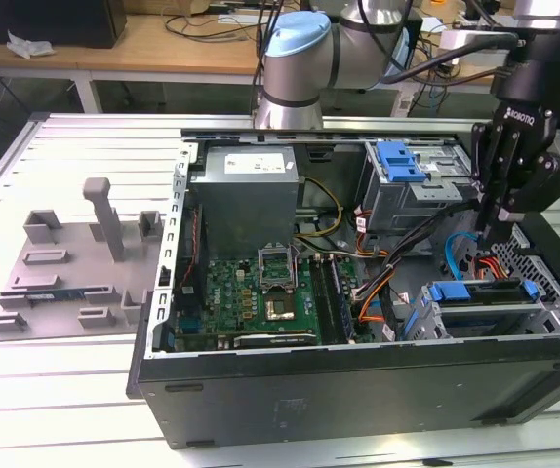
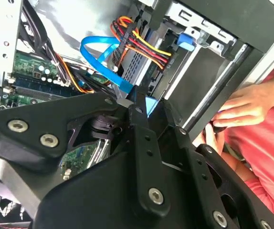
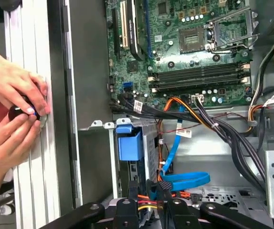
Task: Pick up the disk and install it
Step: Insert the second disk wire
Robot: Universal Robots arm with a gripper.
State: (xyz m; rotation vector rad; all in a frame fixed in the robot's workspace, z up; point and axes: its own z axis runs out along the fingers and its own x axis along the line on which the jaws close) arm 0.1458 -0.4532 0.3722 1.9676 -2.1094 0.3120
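Observation:
The disk (image 1: 477, 295) stands on edge in the drive cage at the case's corner on the exterior view's right, its blue frame showing along its edges. In the first wrist view its blue frame tab (image 3: 130, 146) stands at the cage's edge. Blue data and red-orange power cables (image 1: 475, 261) run to it. My gripper (image 1: 490, 234) hangs just above those cables and the disk, pointing down, its fingers part open and nothing seen between them. In the second wrist view the fingertips (image 2: 136, 106) are a little apart in front of a blue piece.
The open computer case (image 1: 358, 380) holds a motherboard (image 1: 251, 292), a power supply (image 1: 246, 195) and an upper cage with a blue latch (image 1: 400, 161). A grey fixture (image 1: 65, 263) lies on the table. A person's hands (image 3: 13, 114) hold a small black object outside the case wall.

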